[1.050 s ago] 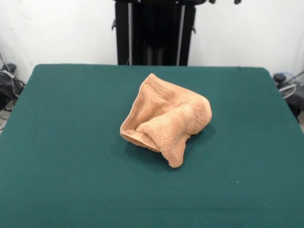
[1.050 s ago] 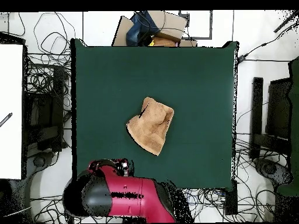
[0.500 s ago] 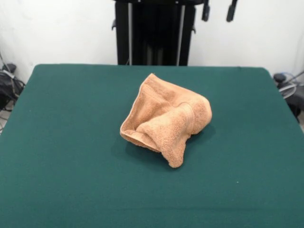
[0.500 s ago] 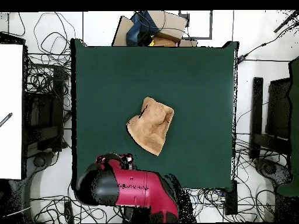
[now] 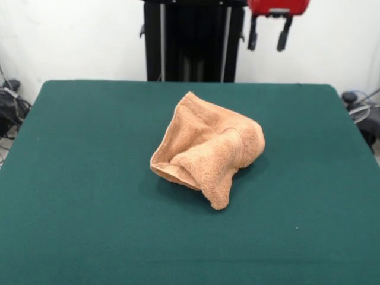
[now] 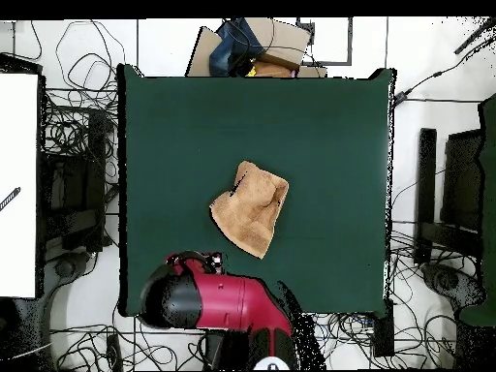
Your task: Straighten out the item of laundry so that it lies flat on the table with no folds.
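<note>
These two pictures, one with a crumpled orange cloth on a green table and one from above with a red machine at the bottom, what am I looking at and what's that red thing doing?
The red and black machine is a robot arm. One picture is taken across the table facing it; the other looks straight down from above. On the large dark green felt-like table lies a small light orange-tan terry towel, bunched up with folds, not flat. In the facing view the arm's gripper hangs at the top, its two dark fingers apart and empty, well above the table and touching nothing. Nothing is held. Around the table, cables sprawl on the floor.
</note>
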You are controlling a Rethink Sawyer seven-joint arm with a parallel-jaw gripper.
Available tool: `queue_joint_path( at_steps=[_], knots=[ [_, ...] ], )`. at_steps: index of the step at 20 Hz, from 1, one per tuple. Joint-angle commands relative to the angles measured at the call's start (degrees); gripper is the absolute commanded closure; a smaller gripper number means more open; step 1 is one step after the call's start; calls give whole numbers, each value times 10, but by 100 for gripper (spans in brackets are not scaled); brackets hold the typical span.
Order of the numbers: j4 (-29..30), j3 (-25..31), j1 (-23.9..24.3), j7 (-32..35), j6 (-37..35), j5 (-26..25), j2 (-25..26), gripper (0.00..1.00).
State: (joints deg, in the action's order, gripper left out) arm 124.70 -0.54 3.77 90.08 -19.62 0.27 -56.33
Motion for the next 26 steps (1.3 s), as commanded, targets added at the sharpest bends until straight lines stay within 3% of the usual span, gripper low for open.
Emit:
queue_joint_path(
  at_steps=[1, 13, 26],
  knots=[
    [-4, 24, 18, 79, 49, -16, 57, 0],
    [4, 34, 58, 49, 12, -17, 22, 0],
    [-20, 29, 75, 42, 3, -32, 34, 0]
  ],
)
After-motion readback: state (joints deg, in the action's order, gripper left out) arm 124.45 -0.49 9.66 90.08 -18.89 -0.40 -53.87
